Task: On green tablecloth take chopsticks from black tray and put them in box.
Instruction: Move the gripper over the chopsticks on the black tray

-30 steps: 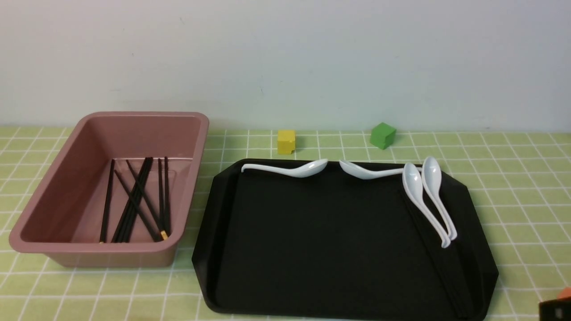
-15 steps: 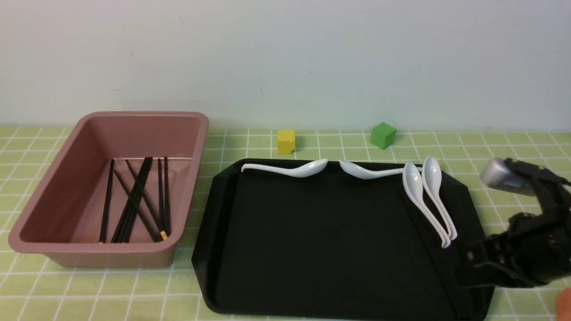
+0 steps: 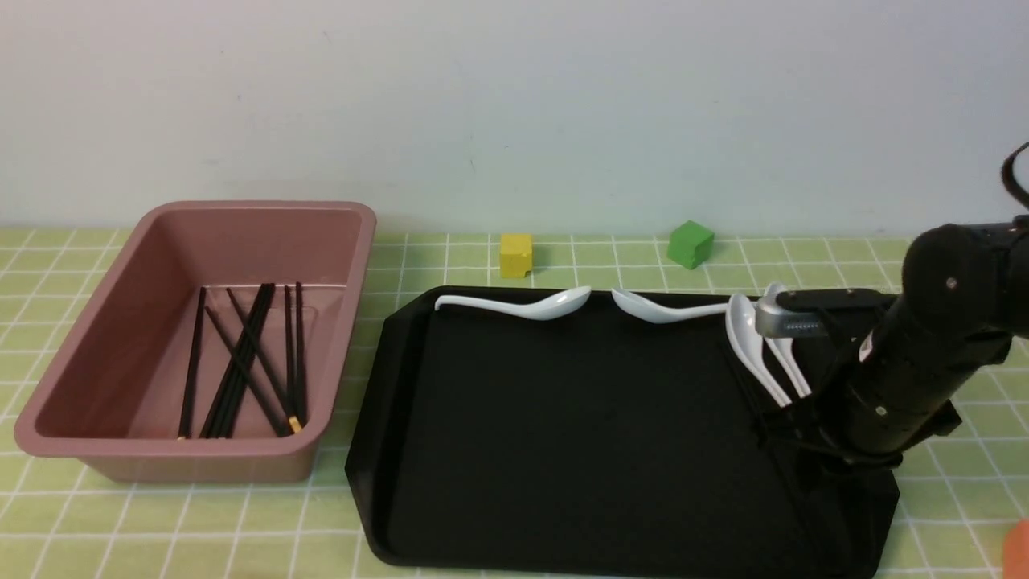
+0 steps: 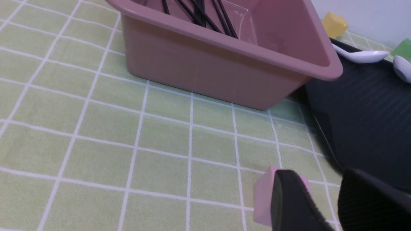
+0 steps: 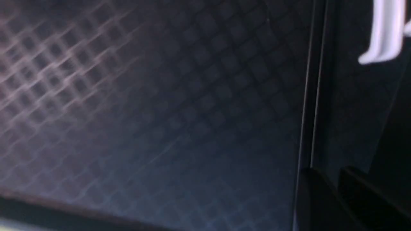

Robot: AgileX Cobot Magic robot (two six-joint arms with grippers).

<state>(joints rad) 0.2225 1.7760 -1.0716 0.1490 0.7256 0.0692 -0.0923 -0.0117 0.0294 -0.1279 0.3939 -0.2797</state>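
The pink box [image 3: 241, 213] stands at the left on the green tablecloth [image 3: 450, 257] with several black chopsticks [image 3: 241, 362] lying in it. The black tray [image 3: 563, 418] lies to its right. More chopsticks [image 5: 313, 96] lie along the tray's right side, faint in the front view [image 3: 816, 521]. My right gripper [image 3: 786, 425] is low over them, just past the spoon handles. In the right wrist view it [image 5: 334, 179] is open a little, one finger at the sticks. My left gripper [image 4: 321, 175] is open and empty above the cloth near the box [image 4: 208, 67].
Two white spoons [image 3: 530, 305] [image 3: 659, 310] lie along the tray's far rim and a pair [image 3: 752, 342] lies beside my right gripper. A yellow cube [image 3: 515, 255] and a green cube [image 3: 690, 244] sit behind the tray. A pink cube [image 4: 263, 199] sits by my left finger.
My right arm has come in from the lower right, up and leftward over the tray's right side, and its gripper now sits low at the chopsticks. Nothing else has moved.
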